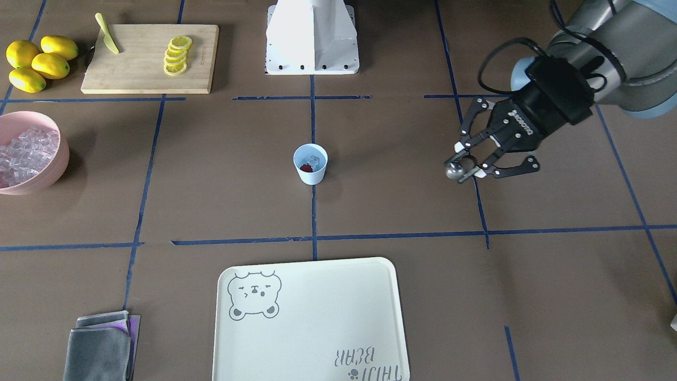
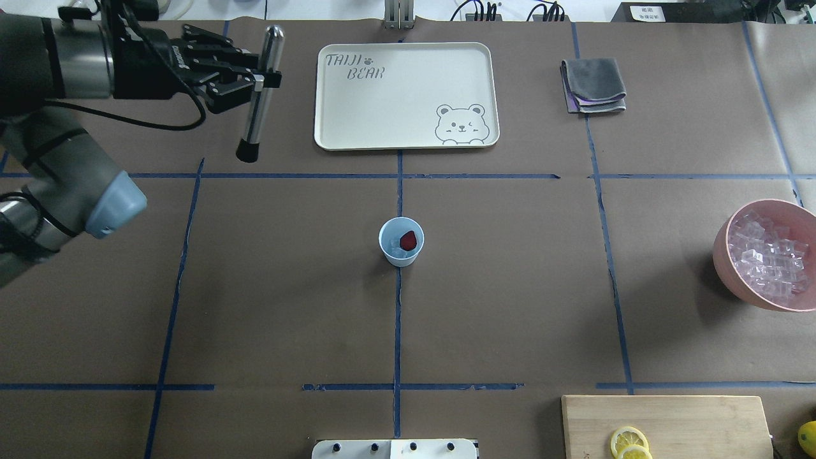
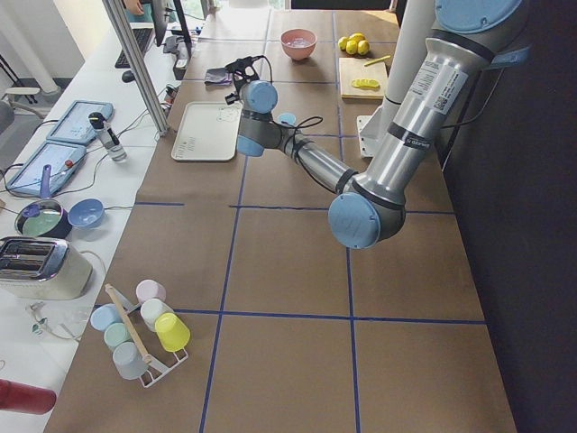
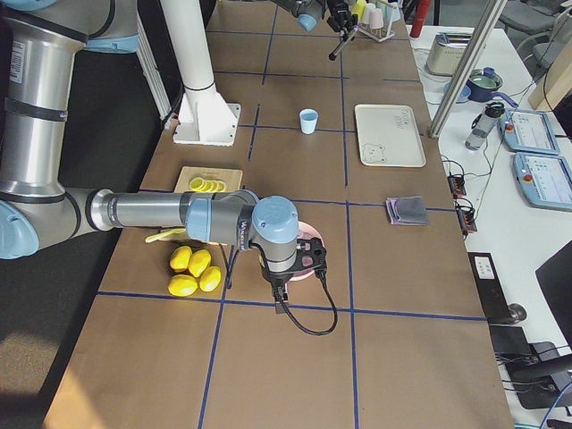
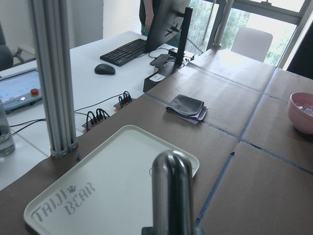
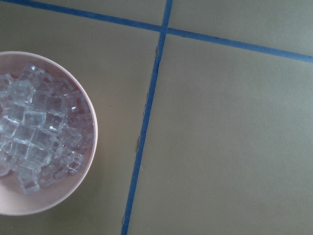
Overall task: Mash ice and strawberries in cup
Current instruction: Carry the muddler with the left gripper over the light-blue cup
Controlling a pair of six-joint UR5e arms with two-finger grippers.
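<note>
While the cup (image 2: 401,241) stands at the bench's centre, well clear of every edge, holding the strawberries (image 2: 408,240) and ice (image 1: 314,160), the left pincer (image 2: 258,80) is clenched on a steel muddler (image 2: 254,121) near the far left corner. Right pincer (image 4: 295,266), above the pink bowl (image 2: 723,261) at the right edge: wide open and empty.

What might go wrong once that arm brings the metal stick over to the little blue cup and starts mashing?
The cup stands free in mid-table with nothing bracing it, so a push from the metal masher may tip or slide it. Its mouth is small; coming down off-centre, the masher might strike the rim. The ice and strawberry could also pop out.
</note>
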